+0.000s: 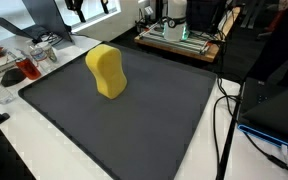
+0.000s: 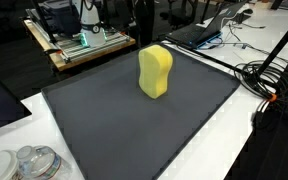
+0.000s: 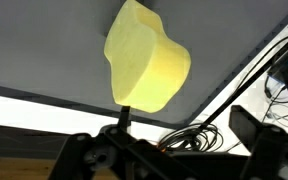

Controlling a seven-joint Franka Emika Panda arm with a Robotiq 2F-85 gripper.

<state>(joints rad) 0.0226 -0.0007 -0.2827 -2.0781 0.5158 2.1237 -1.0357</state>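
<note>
seen left to right in an exterior view: clear containers [image 1: 29, 62] just off the mat's edge, yellow sponge [image 1: 106, 72] standing upright and alone on the dark mat [image 1: 169, 115], cables [image 1: 222, 120] trailing alongside. not yet grasped, not yet touched. in the wrist view, gripper [image 3: 169, 145] spread wide and empty, aimed at the sponge but stopped well short of it.
</note>
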